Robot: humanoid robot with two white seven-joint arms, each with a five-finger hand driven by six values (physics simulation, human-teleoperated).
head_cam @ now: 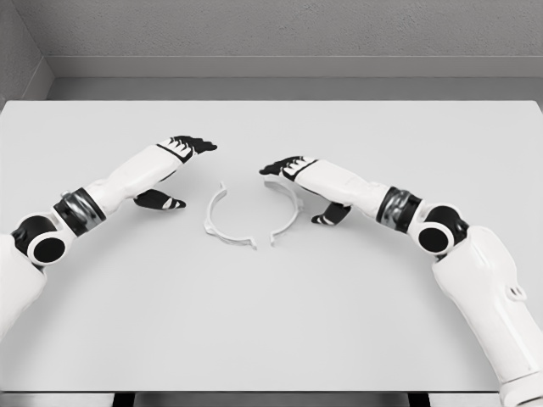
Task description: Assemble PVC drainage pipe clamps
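I've got both hands open and empty over the table [271, 339] — left hand [174, 165] and right hand [297, 174] flanking the two white clamp halves [222, 222] [288, 216], the right one maybe touching its half.

From my seat I see a pale grey counter [271, 322], plain and unpatterned. The two clamp halves lying on it are white: the left clamp half [217, 220] and the right clamp half [288, 212] barely differ in tone from the surface beneath them. Both arms are glossy white, each with a black and grey metallic band at the wrist and a black ring at the elbow joint. The left hand [180, 161] is white with black fingers marked by thin white stripes; the right hand [299, 174] shows the same black-and-white scheme. The wall behind is mid grey and faintly speckled.
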